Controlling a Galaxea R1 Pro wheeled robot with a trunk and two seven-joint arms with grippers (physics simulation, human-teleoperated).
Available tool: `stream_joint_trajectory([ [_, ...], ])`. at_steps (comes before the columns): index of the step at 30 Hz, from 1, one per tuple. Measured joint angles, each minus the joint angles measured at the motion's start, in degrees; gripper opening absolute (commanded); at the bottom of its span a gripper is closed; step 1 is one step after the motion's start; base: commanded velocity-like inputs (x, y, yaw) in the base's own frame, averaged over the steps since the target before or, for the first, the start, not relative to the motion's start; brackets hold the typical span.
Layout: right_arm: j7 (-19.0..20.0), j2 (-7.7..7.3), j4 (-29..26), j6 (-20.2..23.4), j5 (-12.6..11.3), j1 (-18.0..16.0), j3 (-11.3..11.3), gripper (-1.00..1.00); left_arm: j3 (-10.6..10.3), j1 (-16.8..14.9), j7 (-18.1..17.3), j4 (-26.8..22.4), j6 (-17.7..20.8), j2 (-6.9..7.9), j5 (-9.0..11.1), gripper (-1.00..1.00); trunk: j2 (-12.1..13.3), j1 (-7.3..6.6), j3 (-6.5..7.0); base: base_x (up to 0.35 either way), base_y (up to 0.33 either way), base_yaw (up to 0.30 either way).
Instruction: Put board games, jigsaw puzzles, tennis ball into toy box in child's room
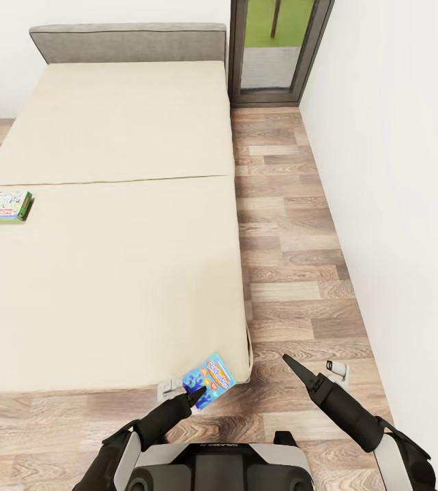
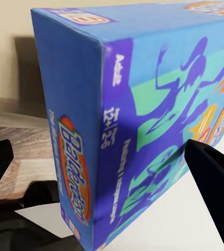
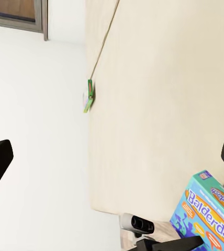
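Pinching the blue Balderdash box (image 1: pixel 209 379) by one end, the left gripper (image 1: pixel 196 395) risks dropping it should it swing.

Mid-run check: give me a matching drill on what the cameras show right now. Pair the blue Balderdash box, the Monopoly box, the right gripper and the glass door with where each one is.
Things:
1. blue Balderdash box
2. Monopoly box
3. right gripper
4. glass door

Places:
A. lying flat on the bed, near its left edge in the head view
B. at the far end of the room, beside the headboard
C. at the bed's near corner, between the left gripper fingers
D. over the wood floor, holding nothing

Pairs: 1-C, 2-A, 3-D, 4-B
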Motion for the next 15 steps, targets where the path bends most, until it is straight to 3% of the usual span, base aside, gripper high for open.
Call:
stream_joint_trajectory([
  [7,0.0,0.0,0.0,0.0,0.0,0.0,0.0,1.0,-0.1,0.0,-0.1,0.0,-0.2,-0.04,0.4,-1.0,1.6,-0.87,0.72,0.0,0.0,0.0],
  [15,0.0,0.0,0.0,0.0,0.0,0.0,0.0,1.0,0.0,0.0,-0.2,0.0,-0.2,-0.04,0.4,-1.0,1.6,-0.88,0.72,0.0,0.0,0.0],
])
